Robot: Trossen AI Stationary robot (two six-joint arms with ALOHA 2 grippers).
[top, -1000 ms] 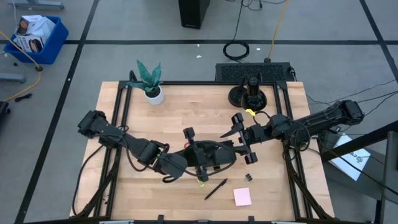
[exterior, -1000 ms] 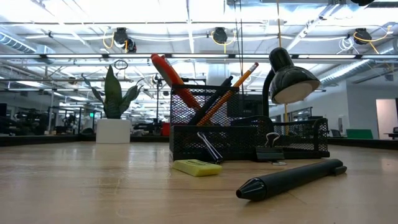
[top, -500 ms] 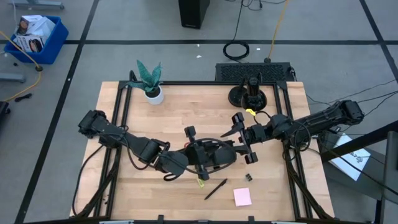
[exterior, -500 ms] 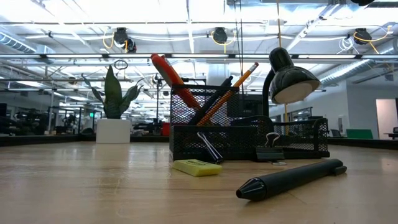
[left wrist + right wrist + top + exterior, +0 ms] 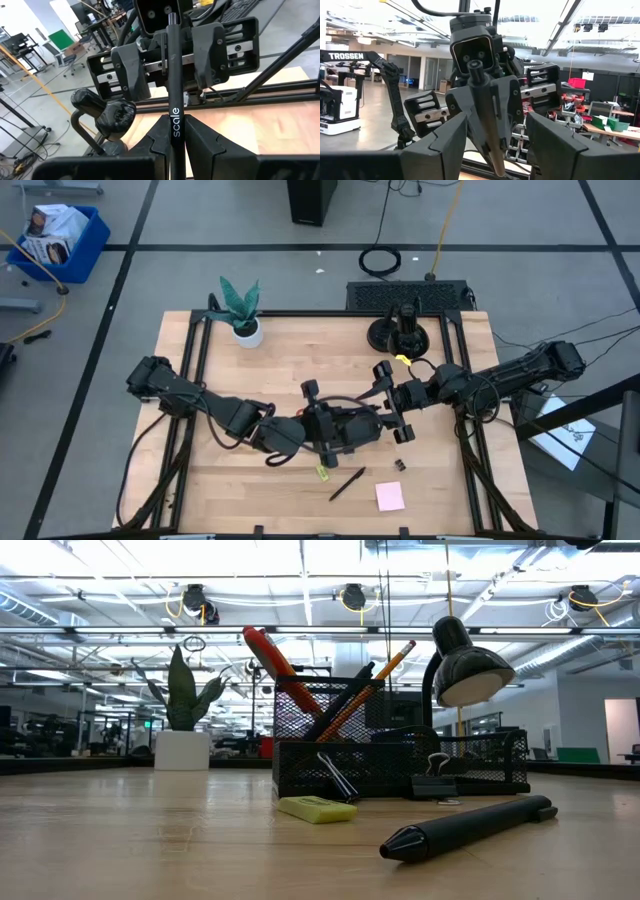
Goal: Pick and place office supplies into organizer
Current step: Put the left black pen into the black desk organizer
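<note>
Both grippers meet nose to nose above the middle of the table. My left gripper (image 5: 174, 137) is clamped on a slim black pen (image 5: 173, 80) (lettered "scale"), its far end between the right gripper's (image 5: 490, 135) wide-spread, empty fingers. Beneath them sits the organizer (image 5: 400, 768), already holding the scissors (image 5: 282, 670). Another pen (image 5: 347, 483) lies just beside the pink pad (image 5: 390, 496).

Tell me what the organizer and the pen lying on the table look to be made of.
Organizer: black wire mesh, likely coated metal; the room shows through its fine grid walls. Pen on the table: smooth matte black, probably plastic; soft highlights, no metallic gleam.
</note>
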